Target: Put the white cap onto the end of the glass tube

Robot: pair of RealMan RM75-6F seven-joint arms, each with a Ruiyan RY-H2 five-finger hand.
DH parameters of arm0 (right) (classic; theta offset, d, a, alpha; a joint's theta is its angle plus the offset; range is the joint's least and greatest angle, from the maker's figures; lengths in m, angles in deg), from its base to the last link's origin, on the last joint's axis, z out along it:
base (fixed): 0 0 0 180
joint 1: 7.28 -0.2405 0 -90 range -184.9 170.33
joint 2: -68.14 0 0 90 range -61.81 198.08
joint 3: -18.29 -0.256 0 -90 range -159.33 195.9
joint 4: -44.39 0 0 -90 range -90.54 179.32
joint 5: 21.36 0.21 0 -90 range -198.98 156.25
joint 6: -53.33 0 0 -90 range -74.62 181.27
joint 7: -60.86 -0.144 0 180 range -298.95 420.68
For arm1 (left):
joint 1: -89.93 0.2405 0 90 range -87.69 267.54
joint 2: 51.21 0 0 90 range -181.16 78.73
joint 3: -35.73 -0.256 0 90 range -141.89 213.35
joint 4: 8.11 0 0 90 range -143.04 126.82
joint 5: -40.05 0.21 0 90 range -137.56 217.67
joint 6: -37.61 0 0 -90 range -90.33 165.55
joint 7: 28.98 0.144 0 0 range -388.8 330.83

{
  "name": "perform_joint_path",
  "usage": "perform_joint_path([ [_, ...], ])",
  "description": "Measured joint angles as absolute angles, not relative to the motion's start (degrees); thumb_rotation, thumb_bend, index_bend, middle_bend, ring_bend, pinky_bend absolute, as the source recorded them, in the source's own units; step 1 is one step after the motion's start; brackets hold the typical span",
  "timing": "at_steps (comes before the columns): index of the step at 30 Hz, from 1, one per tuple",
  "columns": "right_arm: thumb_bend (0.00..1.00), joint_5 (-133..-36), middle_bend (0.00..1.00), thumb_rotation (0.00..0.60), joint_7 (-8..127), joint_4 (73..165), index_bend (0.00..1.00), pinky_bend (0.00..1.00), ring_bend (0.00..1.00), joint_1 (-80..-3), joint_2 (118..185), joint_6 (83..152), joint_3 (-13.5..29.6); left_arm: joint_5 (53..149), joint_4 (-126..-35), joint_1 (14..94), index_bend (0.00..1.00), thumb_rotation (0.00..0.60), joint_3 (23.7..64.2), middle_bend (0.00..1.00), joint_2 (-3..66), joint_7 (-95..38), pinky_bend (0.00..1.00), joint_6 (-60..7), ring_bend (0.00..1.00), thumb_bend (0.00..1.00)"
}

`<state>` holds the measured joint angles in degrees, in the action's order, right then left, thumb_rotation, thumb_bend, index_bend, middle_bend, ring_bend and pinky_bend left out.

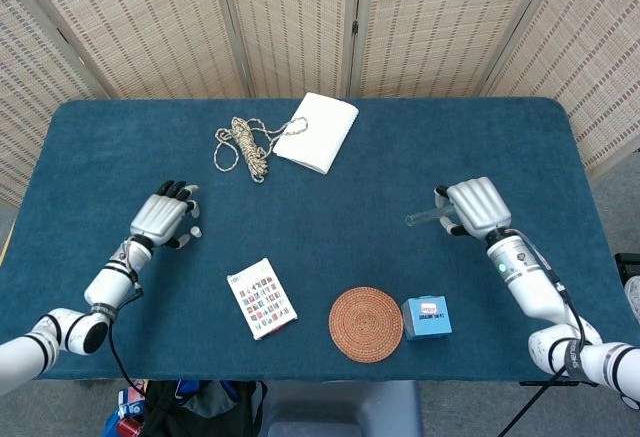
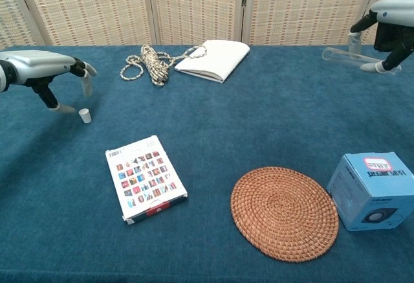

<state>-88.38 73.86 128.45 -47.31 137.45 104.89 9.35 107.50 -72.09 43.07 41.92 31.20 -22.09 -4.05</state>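
While the blue table (image 1: pixel 330 217) carries a rope, notebook, card, mat and box, the coming move turns on its two sides: the right hand (image 1: pixel 474 206) holds the glass tube (image 2: pixel 349 56) off the cloth at the far right, long axis roughly level, free end pointing toward the table's middle. Far smaller, the white cap (image 2: pixel 84 115) stands upright on the cloth well apart from the tube, just beside the left hand (image 2: pixel 45 69), whose spread, empty fingers (image 2: pixel 85 83) hover above it, not yet touching.
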Motion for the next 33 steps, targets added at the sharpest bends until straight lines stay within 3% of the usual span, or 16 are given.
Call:
perform_joint_path([
  [33, 0.49, -88.51, 1.00, 0.600, 72.68, 126.49, 0.87, 1.00, 1.00, -47.20, 138.24, 104.00, 9.48, 107.73, -66.16, 42.52, 0.45, 0.600, 42.06, 0.00, 36.03, -21.77, 0.00, -1.77, 0.00, 0.35],
])
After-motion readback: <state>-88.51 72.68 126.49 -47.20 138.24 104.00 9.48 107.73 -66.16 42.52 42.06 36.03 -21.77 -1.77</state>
